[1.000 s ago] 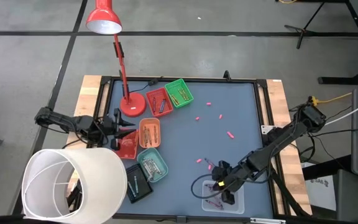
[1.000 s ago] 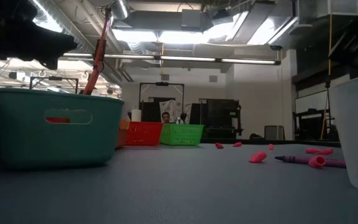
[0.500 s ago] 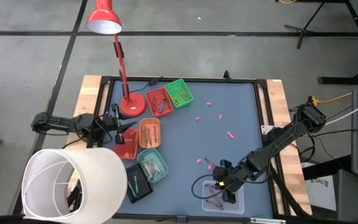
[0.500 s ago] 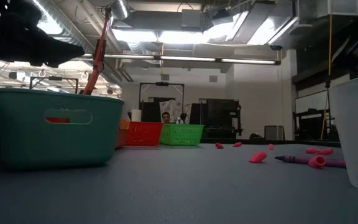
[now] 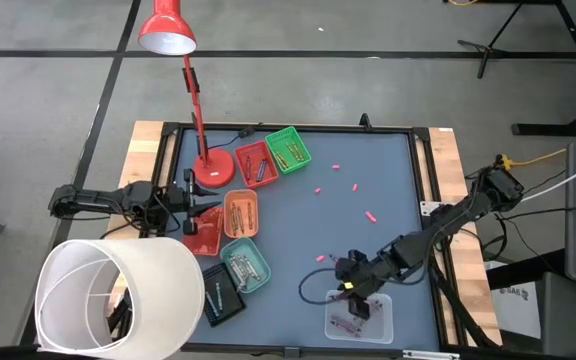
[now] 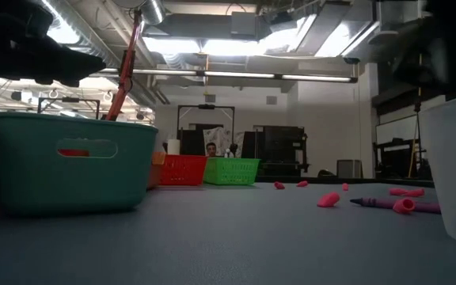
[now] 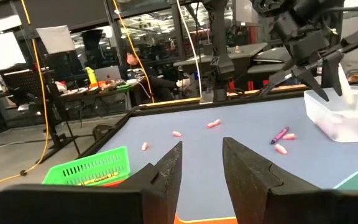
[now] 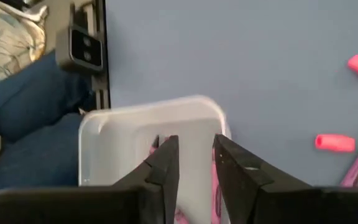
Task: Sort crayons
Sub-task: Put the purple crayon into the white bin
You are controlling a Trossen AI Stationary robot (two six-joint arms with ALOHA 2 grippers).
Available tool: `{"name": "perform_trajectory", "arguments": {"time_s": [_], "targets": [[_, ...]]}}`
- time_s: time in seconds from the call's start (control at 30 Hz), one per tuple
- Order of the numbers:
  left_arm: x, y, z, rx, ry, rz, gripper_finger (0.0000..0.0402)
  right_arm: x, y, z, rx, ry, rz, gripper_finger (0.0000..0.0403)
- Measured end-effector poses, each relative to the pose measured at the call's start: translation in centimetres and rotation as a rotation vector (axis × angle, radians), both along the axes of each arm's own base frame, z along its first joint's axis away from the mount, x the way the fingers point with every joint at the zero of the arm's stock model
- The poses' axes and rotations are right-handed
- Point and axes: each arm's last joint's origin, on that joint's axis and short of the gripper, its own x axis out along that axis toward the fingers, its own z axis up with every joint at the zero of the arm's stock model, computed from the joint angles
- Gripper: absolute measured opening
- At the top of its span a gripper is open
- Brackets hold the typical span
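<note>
High view gives us the right pincer [image 5: 356, 298], slightly parted and empty, above a clear plastic tray [image 5: 380, 323] of purple crayons [image 5: 344, 323]. Farther off, pink eraser caps dot the blue surface [image 5: 388, 180]; the left pincer [image 5: 206, 207], parted, empty, hovers over the edge of a red tray [image 5: 240, 214].

No readable text, label, brand, number or sign anywhere: none on the trays, lamp, crayons, or equipment around either gripper.
</note>
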Motion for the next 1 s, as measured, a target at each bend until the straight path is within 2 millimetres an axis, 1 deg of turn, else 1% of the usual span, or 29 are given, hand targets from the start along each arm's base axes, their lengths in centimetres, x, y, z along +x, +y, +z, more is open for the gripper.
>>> {"name": "perform_trajectory", "arguments": {"time_s": [0.1, 0.27, 0.43, 0.53, 0.63, 0.8, 1.0], "targets": [[0.0, 0.0, 0.0, -0.001, 0.0, 0.0, 0.01, 1.0, -0.9, 0.5, -0.002, -0.025, -0.004, 0.0101], [0.0, 0.0, 0.0, -0.026, -0.004, -0.001, 0.01, 2.0, -3.0, 0.5, -0.066, -0.04, -0.055, 0.0101], [0.0, 0.0, 0.0, -0.045, -0.007, -0.002, 0.01, 2.3, -5.6, -0.1, -0.18, 0.027, -0.173, 0.0101], [0.0, 0.0, 0.0, -0.045, -0.004, -0.002, 0.01, 2.3, -6.6, -0.5, -0.204, 0.09, -0.225, 0.0101], [0.1, 0.0, -0.1, -0.045, 0.001, -0.002, 0.01, 2.4, -7.0, -1.2, -0.207, 0.143, -0.254, 0.0101], [0.2, 0.0, -0.2, -0.044, 0.02, -0.002, 0.01, 2.9, -6.5, -3.1, -0.192, 0.225, -0.217, 0.0101], [0.4, 0.0, -0.4, -0.042, 0.05, -0.009, 0.01, 3.3, -6.3, -5.4, -0.219, 0.293, -0.211, 0.0101]]}}
